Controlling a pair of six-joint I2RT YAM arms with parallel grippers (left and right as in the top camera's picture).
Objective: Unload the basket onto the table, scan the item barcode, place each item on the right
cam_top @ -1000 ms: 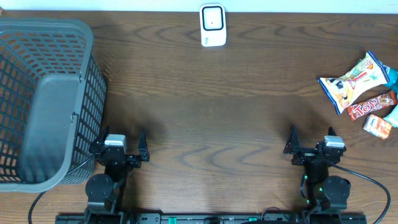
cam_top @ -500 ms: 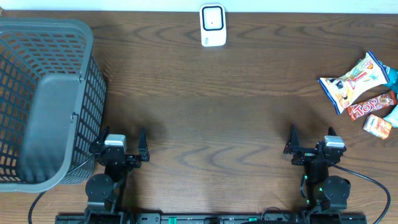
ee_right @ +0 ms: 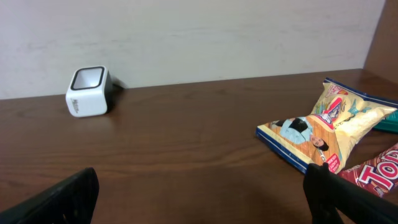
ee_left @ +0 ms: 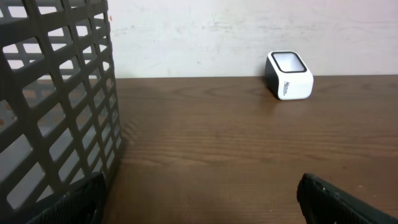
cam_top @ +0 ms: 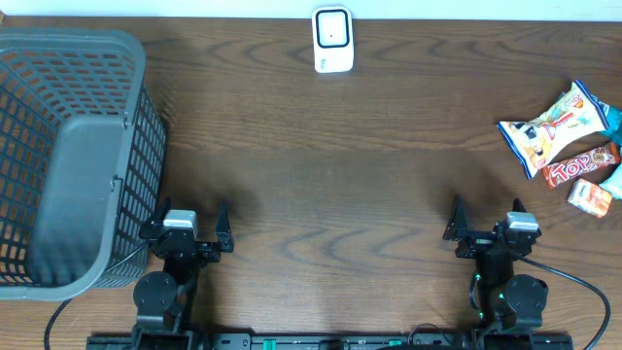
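Observation:
The white barcode scanner [cam_top: 332,40] stands at the far middle edge of the table, also visible as the scanner [ee_left: 288,76] and the scanner [ee_right: 87,91] from each wrist. Snack items lie at the right: a yellow chip bag [cam_top: 551,125] [ee_right: 317,129], a red wrapped bar [cam_top: 581,165] [ee_right: 376,177] and a small orange pack [cam_top: 590,197]. My left gripper [cam_top: 189,216] [ee_left: 199,199] rests near the front left, open and empty. My right gripper [cam_top: 486,209] [ee_right: 199,193] rests near the front right, open and empty, well short of the snacks.
A large grey mesh basket [cam_top: 68,156] [ee_left: 50,99] fills the left side, close beside my left gripper. A teal packet [cam_top: 613,119] peeks in at the right edge. A pale wall runs behind the table's far edge.

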